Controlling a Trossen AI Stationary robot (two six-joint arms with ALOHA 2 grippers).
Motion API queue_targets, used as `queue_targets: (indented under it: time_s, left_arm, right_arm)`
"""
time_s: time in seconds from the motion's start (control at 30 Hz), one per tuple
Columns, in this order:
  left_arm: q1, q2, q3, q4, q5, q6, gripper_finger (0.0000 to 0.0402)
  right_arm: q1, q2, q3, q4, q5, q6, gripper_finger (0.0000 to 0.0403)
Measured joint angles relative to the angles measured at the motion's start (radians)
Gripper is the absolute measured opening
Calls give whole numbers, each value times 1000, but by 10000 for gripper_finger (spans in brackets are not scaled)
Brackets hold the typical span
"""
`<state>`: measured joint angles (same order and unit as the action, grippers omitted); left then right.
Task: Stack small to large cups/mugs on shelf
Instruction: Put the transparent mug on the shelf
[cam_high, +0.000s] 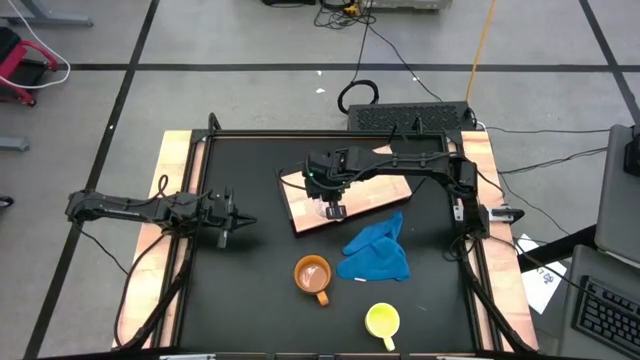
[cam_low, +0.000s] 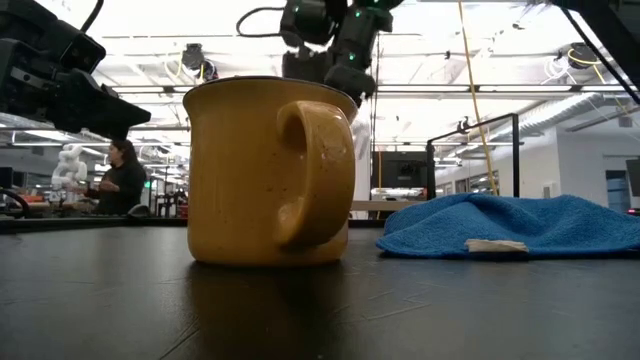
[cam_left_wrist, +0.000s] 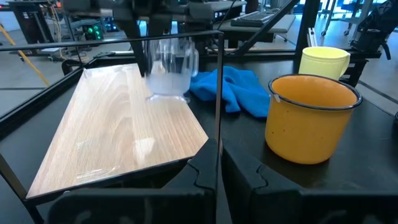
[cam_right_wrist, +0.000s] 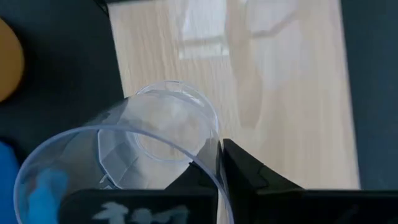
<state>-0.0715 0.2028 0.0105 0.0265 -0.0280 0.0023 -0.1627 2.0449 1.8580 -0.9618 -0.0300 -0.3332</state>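
The small clear glass cup (cam_right_wrist: 155, 143) is over the light wooden board (cam_high: 350, 190), held in my shut right gripper (cam_right_wrist: 219, 163), which reaches in from the table's right side. It also shows in the left wrist view (cam_left_wrist: 170, 67) and the high view (cam_high: 333, 210). The orange mug (cam_high: 312, 275) stands upright on the black tabletop, nearer than the board. The yellow mug (cam_high: 382, 320) stands near the front edge. My left gripper (cam_high: 228, 222) is shut and empty, low at the table's left, pointing toward the board. My right gripper holds the glass cup by its rim (cam_right_wrist: 210, 149). The wall is pinched between the two fingers, one finger inside the cup and one outside. The fingers come from above, pointing down. The cup is upright with its base (cam_left_wrist: 166, 94) at the board's surface; whether it touches, I cannot tell.
A crumpled blue cloth (cam_high: 378, 250) lies between the board and the yellow mug, right of the orange mug. Wooden side rails (cam_high: 170, 200) and a black frame border the tabletop. A person (cam_low: 118, 175) sits in the room far behind.
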Motion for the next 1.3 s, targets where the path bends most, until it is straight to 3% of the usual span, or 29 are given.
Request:
queue_targets:
  time_s: [1.03,1.3]
  left_arm:
    - [0,0,0,0,0,0,24]
    - [0,0,0,0,0,0,24]
  right_arm:
    - [-61,46,1,-43,-4,79,1]
    - [-59,44,-1,-30,2,60,39]
